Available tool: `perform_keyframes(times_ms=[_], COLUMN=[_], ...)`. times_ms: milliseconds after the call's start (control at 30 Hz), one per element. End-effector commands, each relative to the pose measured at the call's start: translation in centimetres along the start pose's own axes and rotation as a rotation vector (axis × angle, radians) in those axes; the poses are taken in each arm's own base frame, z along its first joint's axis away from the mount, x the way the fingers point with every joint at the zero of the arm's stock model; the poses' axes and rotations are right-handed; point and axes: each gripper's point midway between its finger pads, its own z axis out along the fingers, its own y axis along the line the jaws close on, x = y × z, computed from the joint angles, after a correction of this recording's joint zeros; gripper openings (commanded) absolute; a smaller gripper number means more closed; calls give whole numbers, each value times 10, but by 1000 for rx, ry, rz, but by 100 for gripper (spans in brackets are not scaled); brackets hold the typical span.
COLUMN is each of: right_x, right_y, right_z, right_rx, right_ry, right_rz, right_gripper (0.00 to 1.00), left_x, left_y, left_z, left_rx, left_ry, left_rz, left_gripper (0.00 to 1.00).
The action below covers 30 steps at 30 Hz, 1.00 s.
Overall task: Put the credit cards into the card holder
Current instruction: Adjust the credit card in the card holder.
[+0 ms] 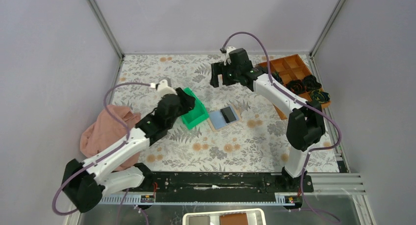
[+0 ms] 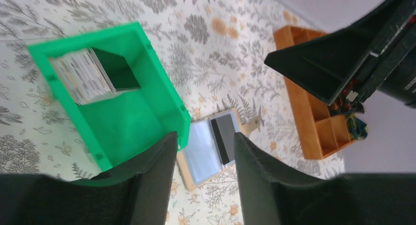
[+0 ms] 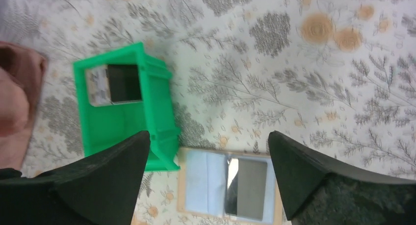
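The tan card holder (image 1: 217, 121) lies open on the table, blue-grey inner face up, just right of the green tray (image 1: 195, 118). One dark card (image 1: 228, 113) rests on its right half. It shows in the left wrist view (image 2: 224, 136) and the right wrist view (image 3: 250, 188). More cards (image 2: 95, 74) lie stacked in the tray's far end, a dark one (image 3: 123, 83) on top. My left gripper (image 2: 204, 137) is open and empty, above the tray's far end. My right gripper (image 3: 208, 137) is open and empty, high above the mat behind the holder.
An orange-brown compartment box (image 1: 289, 68) with dark rosette lumps (image 1: 311, 84) stands at the back right. A pink cloth (image 1: 110, 129) lies at the left, under my left arm. The cage posts and walls close in the floral mat.
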Motion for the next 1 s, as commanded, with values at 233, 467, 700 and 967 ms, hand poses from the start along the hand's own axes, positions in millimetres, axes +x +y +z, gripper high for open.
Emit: perform_keyframes(times_ms=[233, 467, 700, 967], right_x=[-106, -57, 33, 104], right_y=[63, 49, 26, 4], right_z=[-49, -22, -7, -7], right_rx=[-335, -227, -104, -33], right_ry=[-511, -237, 5, 160], right_rz=[-39, -47, -21, 13], right_gripper=[93, 14, 0, 0], left_x=[-63, -47, 18, 104], left_y=[1, -5, -37, -53], left_z=[-41, -30, 7, 31], left_rx=[166, 176, 235, 227], left_ry=[-248, -137, 122, 301], left_rz=[-94, 11, 88, 243], left_gripper=[100, 98, 44, 16])
